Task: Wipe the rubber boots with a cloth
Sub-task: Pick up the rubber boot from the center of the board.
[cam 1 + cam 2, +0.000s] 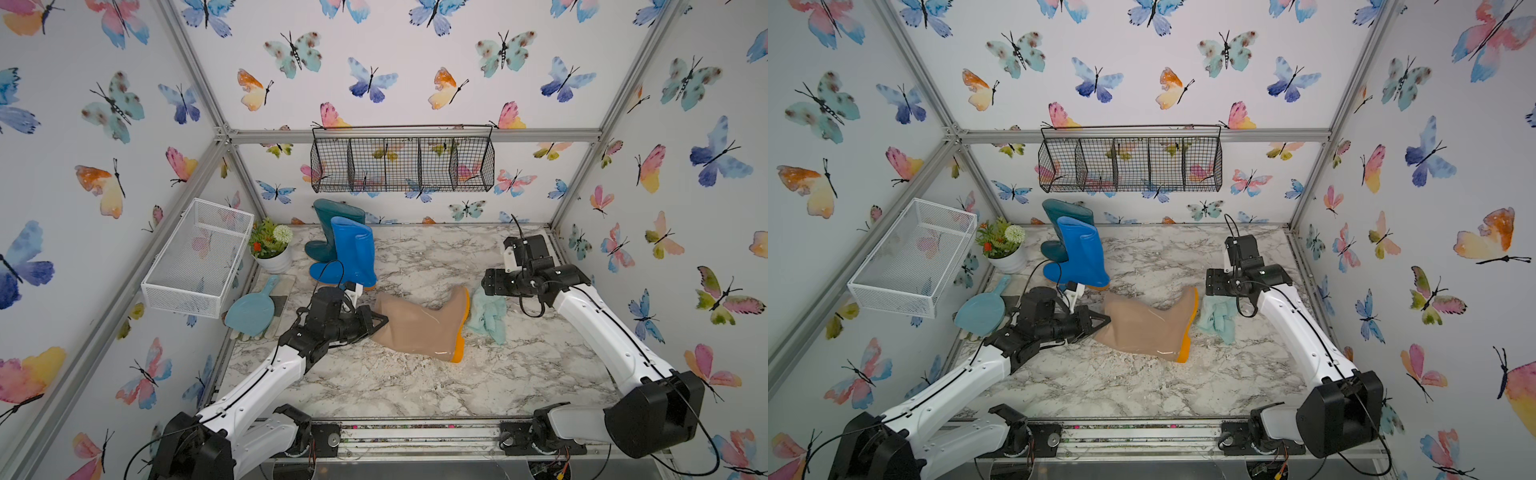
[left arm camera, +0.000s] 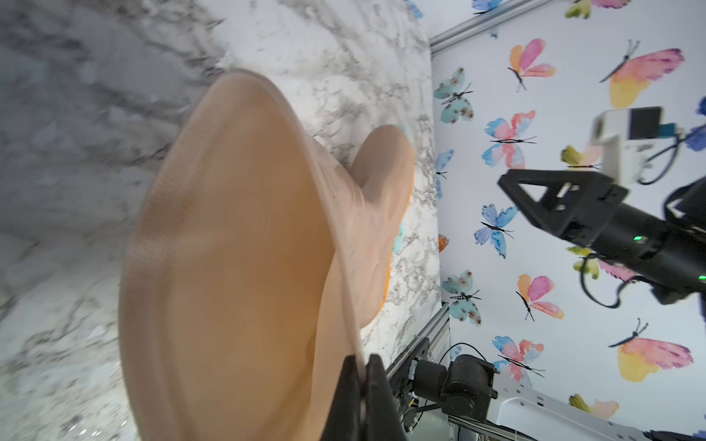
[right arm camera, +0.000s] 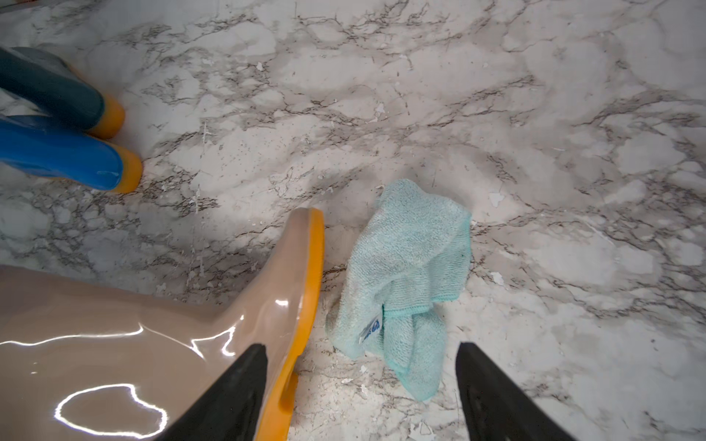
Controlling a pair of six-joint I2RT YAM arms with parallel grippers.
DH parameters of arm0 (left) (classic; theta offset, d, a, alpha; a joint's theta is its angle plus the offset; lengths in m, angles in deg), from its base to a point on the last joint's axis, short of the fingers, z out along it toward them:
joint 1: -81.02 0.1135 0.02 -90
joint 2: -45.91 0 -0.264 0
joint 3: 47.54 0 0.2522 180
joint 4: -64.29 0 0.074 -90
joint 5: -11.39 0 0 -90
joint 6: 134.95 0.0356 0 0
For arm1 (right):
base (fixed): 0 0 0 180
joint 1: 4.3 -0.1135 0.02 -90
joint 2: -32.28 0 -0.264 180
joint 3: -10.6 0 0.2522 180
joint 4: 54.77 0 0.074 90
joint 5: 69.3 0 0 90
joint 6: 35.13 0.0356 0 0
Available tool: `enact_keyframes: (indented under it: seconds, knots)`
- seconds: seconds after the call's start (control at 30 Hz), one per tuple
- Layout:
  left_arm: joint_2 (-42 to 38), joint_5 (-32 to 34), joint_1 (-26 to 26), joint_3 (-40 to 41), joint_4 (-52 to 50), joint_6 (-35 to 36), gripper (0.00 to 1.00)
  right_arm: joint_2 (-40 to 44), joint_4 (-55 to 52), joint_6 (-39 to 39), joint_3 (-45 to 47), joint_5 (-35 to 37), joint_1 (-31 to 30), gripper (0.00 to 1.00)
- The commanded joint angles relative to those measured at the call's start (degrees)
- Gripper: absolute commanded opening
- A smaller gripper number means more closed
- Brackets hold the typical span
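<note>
The beige boot (image 1: 419, 324) (image 1: 1146, 324) hangs sideways over mid-table, orange sole toward the right. My left gripper (image 1: 380, 322) (image 2: 361, 366) is shut on the rim of its shaft opening (image 2: 237, 248). The aqua cloth (image 1: 488, 318) (image 1: 1217, 318) (image 3: 408, 267) lies crumpled on the marble just beyond the sole. Above it hangs my right gripper (image 1: 488, 286) (image 3: 361, 345), open, holding nothing; one finger stands over the boot's sole (image 3: 301, 305). The blue boot (image 1: 353, 253) (image 3: 57, 152) and the teal boot (image 1: 332, 224) (image 3: 49, 88) stand upright at the back left.
A white mesh basket (image 1: 199, 257) hangs on the left wall. A potted plant (image 1: 272, 249) and a light blue scoop (image 1: 251, 309) lying on gloves sit at the left edge. A black wire basket (image 1: 403, 164) hangs on the back wall.
</note>
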Motion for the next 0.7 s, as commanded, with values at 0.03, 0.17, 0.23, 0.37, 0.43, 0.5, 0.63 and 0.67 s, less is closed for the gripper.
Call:
enact_keyframes:
  seconds: [0.03, 0.17, 0.23, 0.37, 0.43, 0.5, 0.63, 0.67]
  knots:
    - [2.6, 1.4, -3.8, -10.2, -1.7, 1.6, 0.00, 5.6, 8.1, 5.2, 10.6, -12.0, -0.1, 0.78]
    - [3.8, 3.5, -7.6, -16.8, -3.2, 1.8, 0.00, 8.6, 11.2, 8.0, 14.3, -16.5, -0.3, 0.69]
    - [3.8, 3.6, -9.1, -19.0, -3.3, 1.9, 0.00, 9.8, 11.6, 8.3, 14.3, -17.6, -0.4, 0.62]
    - [3.1, 7.4, -10.8, -21.5, -3.7, 0.4, 0.00, 8.9, 12.1, 9.0, 12.5, -23.8, -1.1, 0.56]
    - [2.2, 9.6, -11.8, -21.9, -3.7, -0.7, 0.00, 7.6, 12.1, 9.6, 10.9, -24.3, -4.1, 0.54]
    - [1.0, 12.9, -13.3, -22.1, -3.7, -1.4, 0.00, 6.3, 12.0, 9.7, 8.3, -22.0, -9.6, 0.52]
    - [-1.4, 21.9, -16.8, -21.2, -5.4, -2.7, 0.00, 4.3, 13.2, 8.1, 4.2, -18.8, -20.9, 0.53]
    - [-2.2, 25.3, -17.9, -20.6, -6.4, -3.3, 0.00, 4.5, 13.6, 7.3, 3.9, -16.3, -24.2, 0.54]
